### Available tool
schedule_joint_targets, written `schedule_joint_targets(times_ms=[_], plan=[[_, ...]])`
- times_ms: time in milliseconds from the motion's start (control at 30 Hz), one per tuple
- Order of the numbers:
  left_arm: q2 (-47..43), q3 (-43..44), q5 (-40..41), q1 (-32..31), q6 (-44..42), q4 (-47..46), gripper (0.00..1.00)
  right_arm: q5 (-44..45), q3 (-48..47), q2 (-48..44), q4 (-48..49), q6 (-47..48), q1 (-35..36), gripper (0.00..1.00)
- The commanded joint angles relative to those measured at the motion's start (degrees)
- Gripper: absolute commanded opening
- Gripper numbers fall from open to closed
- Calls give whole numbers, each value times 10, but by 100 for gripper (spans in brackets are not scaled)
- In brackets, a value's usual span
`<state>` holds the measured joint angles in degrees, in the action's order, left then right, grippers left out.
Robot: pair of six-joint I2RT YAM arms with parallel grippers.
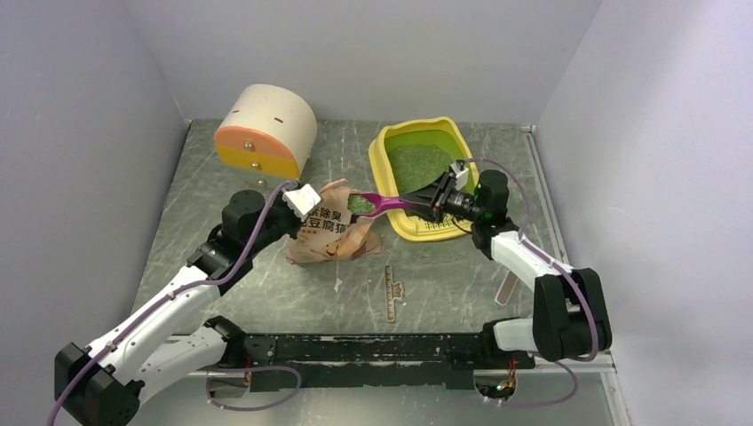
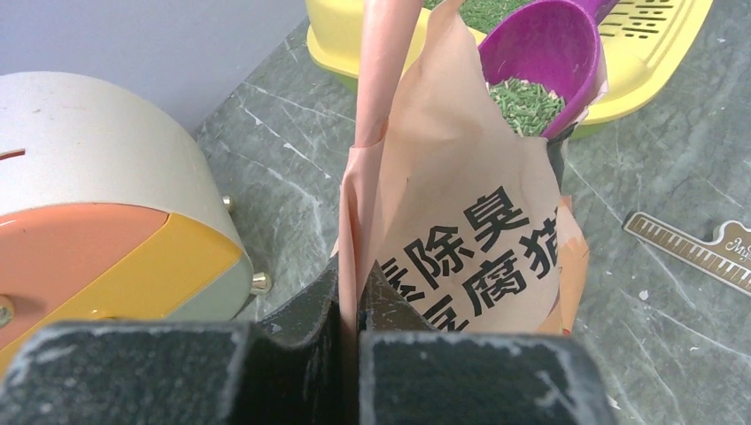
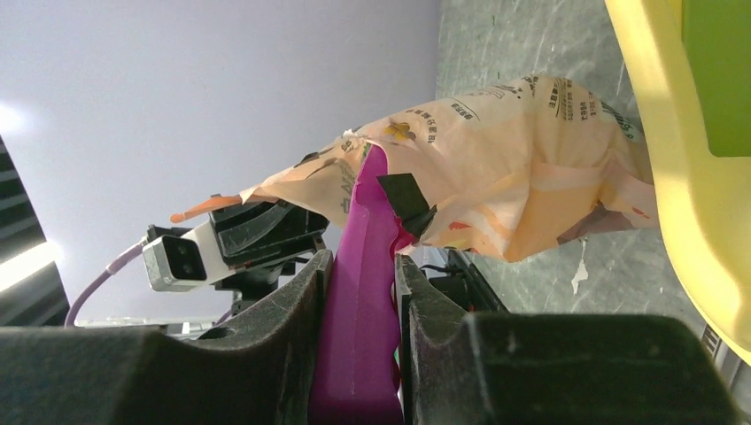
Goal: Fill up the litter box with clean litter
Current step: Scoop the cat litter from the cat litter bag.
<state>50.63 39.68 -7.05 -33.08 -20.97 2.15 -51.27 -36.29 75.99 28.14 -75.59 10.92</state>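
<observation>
Two grippers, both busy, so I'd call this roughly mid-job. Nearest the arms, a tan toothed strip [image 1: 391,293] lies on the table [image 1: 266,293] with a few pale flecks around it. It has nothing to do with the filling as far as I can tell.

Next up, the left gripper [image 2: 350,301] is clamped tight on the side edge of the pink bag [image 2: 460,204], pinching the paper flat and holding the mouth up. The right gripper [image 3: 361,266] has its jaws closed on the handle of the magenta scoop [image 2: 540,53]. The bowl sits right at the bag's mouth with a heap of green pellets in it. So one scoopful is loaded but not dumped yet.

Further back on the right, the litter box [image 1: 380,151] sits near the bag. Its green pan already has a speckled layer of clean litter [image 1: 417,164] over the middle, though the pan's edges look bare to me. My guess is there's a fair bit of scooping left before it's properly filled, starting with getting this load over the yellow rim.

Far back left, the cream-and-orange container [image 1: 266,133] just sits there and nobody's touching it.
</observation>
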Motion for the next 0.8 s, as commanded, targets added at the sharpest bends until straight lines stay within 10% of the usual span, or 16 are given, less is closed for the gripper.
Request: schedule_joint_targets(times_ms=[0, 767], plan=[[-18, 4, -6, 3, -18, -49, 5, -14, 2, -7, 14, -7, 3, 0], [-6, 44, -17, 3, -43, -1, 5, 7, 48, 13, 135, -92, 29, 0]])
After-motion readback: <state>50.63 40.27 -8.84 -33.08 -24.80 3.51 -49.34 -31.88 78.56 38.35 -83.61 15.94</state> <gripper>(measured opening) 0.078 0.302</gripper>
